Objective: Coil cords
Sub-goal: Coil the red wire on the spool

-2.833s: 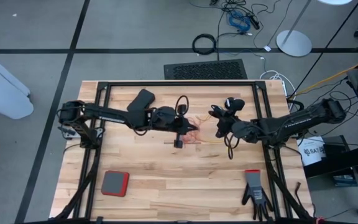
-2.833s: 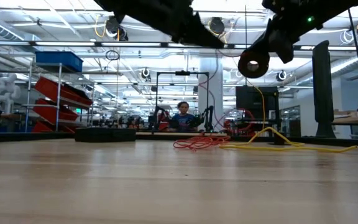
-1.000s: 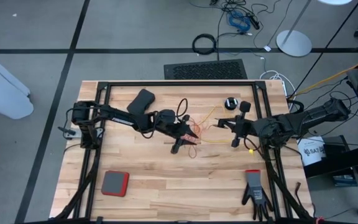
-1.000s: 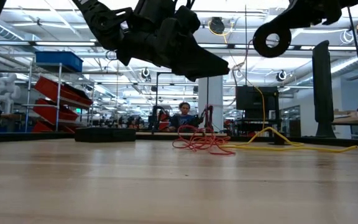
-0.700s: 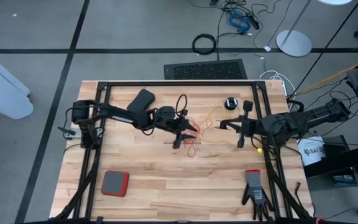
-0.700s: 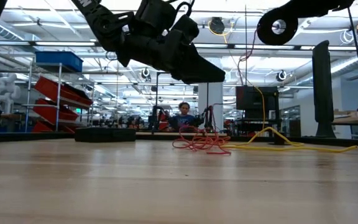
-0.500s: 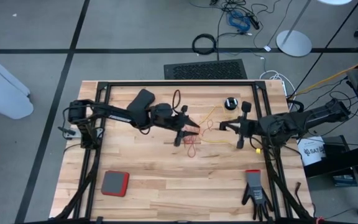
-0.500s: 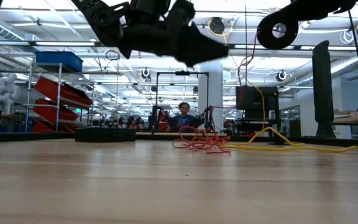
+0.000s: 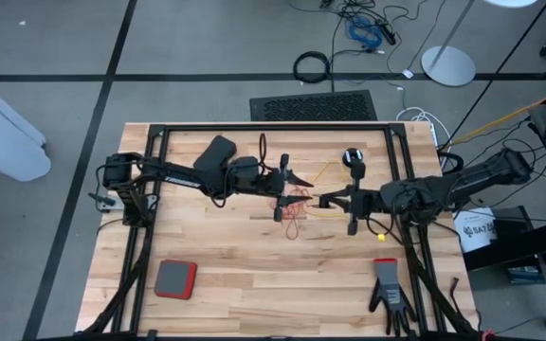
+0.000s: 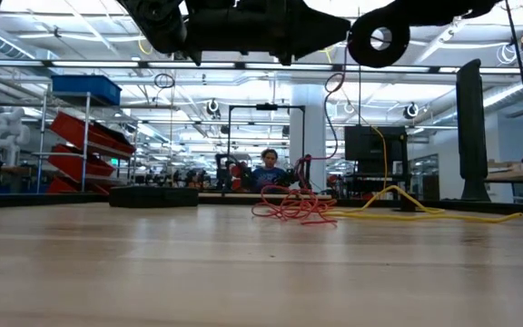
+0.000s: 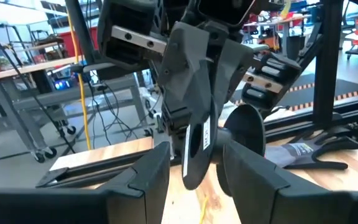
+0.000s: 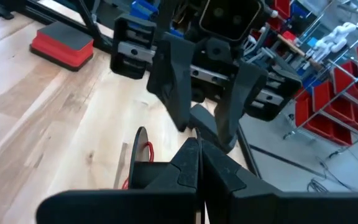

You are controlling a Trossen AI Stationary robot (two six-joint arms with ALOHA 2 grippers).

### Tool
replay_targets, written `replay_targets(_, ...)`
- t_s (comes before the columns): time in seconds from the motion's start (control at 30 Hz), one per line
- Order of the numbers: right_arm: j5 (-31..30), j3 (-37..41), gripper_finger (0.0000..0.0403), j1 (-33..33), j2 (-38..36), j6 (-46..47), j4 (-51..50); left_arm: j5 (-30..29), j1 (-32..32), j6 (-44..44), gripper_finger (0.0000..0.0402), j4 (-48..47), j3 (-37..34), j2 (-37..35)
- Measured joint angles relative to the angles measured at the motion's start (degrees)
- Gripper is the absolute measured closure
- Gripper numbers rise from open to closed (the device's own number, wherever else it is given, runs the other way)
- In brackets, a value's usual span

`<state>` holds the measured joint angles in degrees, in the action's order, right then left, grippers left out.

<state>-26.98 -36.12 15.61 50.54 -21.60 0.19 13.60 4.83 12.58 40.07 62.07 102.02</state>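
Both arms meet over the middle of the wooden worktop [image 9: 226, 275], hands facing each other, raised clear of the surface in the low view. Left hand [image 9: 290, 188] — fingers [image 11: 148, 177] spread apart; in the left wrist view the right hand's pressed-together fingertips point into the gap between them. Whether the left fingers touch them cannot be told. Right hand [image 9: 328, 200] — fingers [image 12: 188, 163] closed flat together, nothing visibly thick between them; a thin cord may be pinched there, cannot tell. Red cord [image 10: 289, 205] lies in a loose tangle on the worktop below and between the two hands, seen from above as a small reddish snarl [image 9: 292, 210]; a strand rises from it toward the arms in the low view. Yellow cord [image 10: 425, 213] lies along the worktop beside the red tangle on the right arm's side, one length also running upward. A black reel [image 10: 377, 40] with pale centre hangs high at the right arm, off the worktop; the same round disc shows edge-on just behind the right hand in the left wrist view [image 11: 246, 134]. A second black reel [image 9: 352, 156] shows near the far edge, close to the right arm. Elsewhere: red-and-grey pad [image 9: 175, 278] near the left front corner, black glove [image 9: 388, 289] near the right front — both well apart from the cords. A person [image 10: 268, 171] sits in the room behind.
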Motion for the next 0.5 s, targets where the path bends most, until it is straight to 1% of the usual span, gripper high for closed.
replay_targets(0.27,0.41,0.0,0.0403,-1.55,2.19,-0.28,3.29,0.18,-0.27,-0.2,0.0244,-0.07,0.02,0.0)
replay_targets(0.37,2.29,0.0,0.0403,-2.21,3.14,-0.33,4.92,0.2,-0.36,-0.17,0.0245,0.51,0.02,0.0)
replay_targets(0.43,3.37,0.0,0.0403,-2.61,3.77,-0.55,6.19,-0.53,-0.36,-0.15,0.0253,0.79,0.02,0.0)
replay_targets(0.5,3.4,0.0,0.0403,-2.85,4.2,-0.93,6.57,-1.12,-0.36,-0.13,0.027,0.74,0.02,0.0)
